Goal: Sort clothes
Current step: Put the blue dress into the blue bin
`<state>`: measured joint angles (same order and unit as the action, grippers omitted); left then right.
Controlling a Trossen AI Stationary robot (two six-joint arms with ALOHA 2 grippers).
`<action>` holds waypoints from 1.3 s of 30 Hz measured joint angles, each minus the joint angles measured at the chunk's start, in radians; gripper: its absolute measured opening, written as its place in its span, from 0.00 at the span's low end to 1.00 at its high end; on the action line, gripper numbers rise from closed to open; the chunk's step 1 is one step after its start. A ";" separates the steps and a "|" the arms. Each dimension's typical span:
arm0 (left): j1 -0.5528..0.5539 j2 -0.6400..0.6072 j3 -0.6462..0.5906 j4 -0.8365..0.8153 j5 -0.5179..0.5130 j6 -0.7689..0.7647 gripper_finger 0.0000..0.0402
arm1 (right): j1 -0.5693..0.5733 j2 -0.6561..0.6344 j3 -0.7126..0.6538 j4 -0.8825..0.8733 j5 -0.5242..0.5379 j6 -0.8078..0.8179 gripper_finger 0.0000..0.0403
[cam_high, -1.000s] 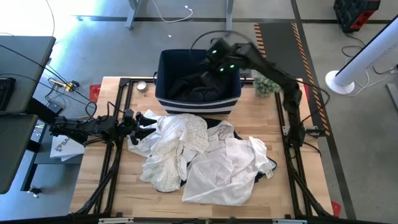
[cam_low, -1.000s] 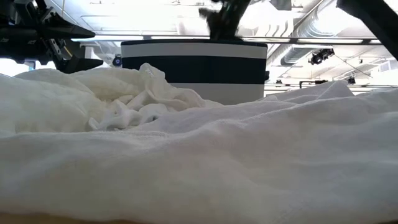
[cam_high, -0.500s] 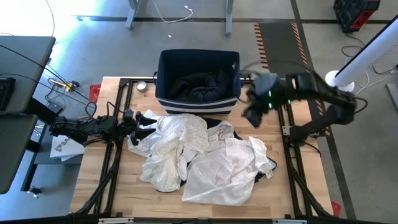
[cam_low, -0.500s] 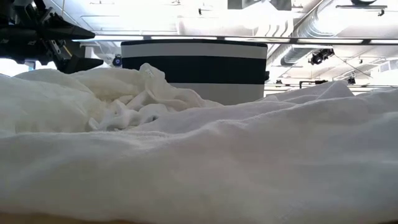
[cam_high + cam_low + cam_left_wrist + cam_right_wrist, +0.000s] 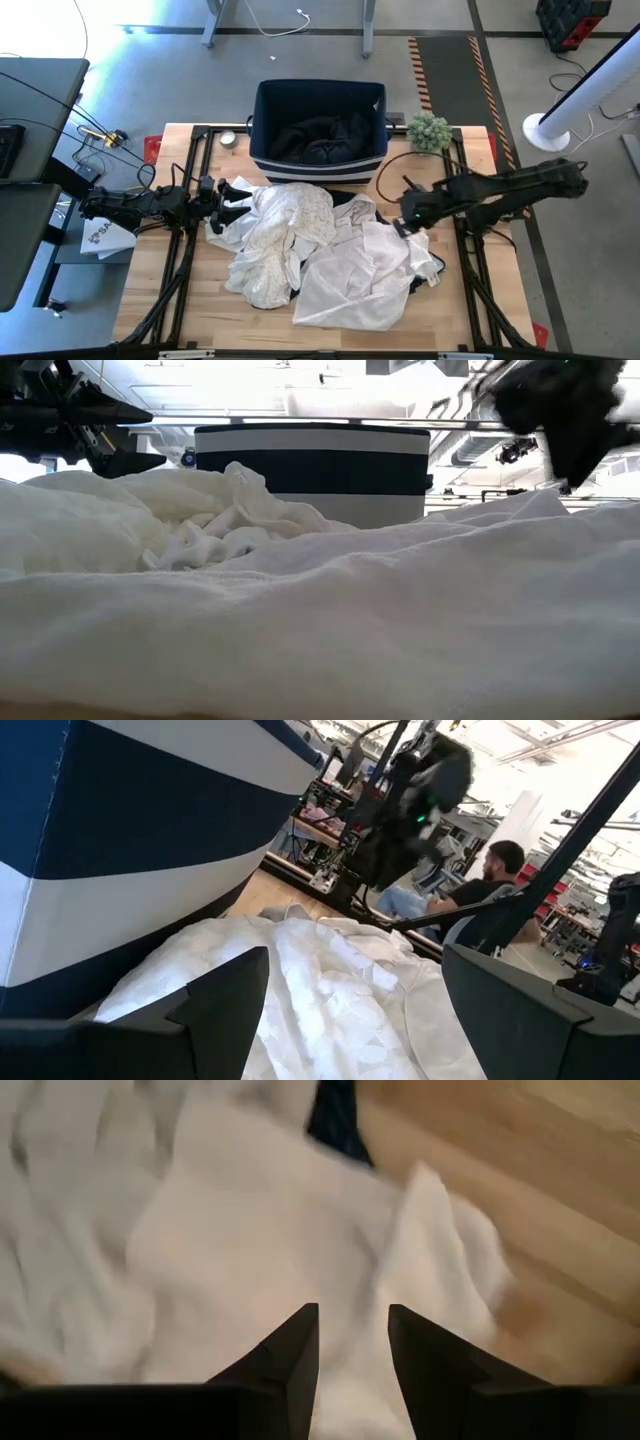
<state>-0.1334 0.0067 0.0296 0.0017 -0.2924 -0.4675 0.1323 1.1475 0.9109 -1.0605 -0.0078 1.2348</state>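
Heap of white clothes (image 5: pixel 320 255) spread across the middle of the wooden desk (image 5: pixel 200 305), with dark garments (image 5: pixel 318 138) lying inside the navy striped bin (image 5: pixel 262 112) at the far edge. Right claw (image 5: pixel 404 219) poised over the heap's right side, fingers parted by a narrow gap, nothing between them, white fabric below. Left claw (image 5: pixel 232 196) resting at the heap's left edge, fingers spread wide and empty. Small green plant (image 5: pixel 428 130) just right of the bin.
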 joint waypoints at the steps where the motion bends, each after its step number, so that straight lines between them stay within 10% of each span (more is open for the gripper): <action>1: 0.000 0.000 0.000 0.000 0.000 0.000 0.74 | -0.031 0.006 -0.035 0.066 0.000 -0.001 0.29; 13: 0.000 0.000 0.000 0.000 0.001 -0.029 0.74 | -0.260 0.232 -0.205 0.549 -0.101 -0.135 0.29; 25: 0.000 0.000 0.000 0.001 0.001 -0.056 0.74 | -0.239 0.446 -0.187 0.555 -0.180 -0.226 0.14; 39: 0.000 0.000 0.000 0.005 -0.013 -0.055 0.74 | -0.163 0.023 0.017 0.544 -0.125 -0.337 0.01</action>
<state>-0.1333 0.0063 0.0292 0.0066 -0.3058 -0.5228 -0.0311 1.1709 0.9277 -0.5169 -0.1326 0.8974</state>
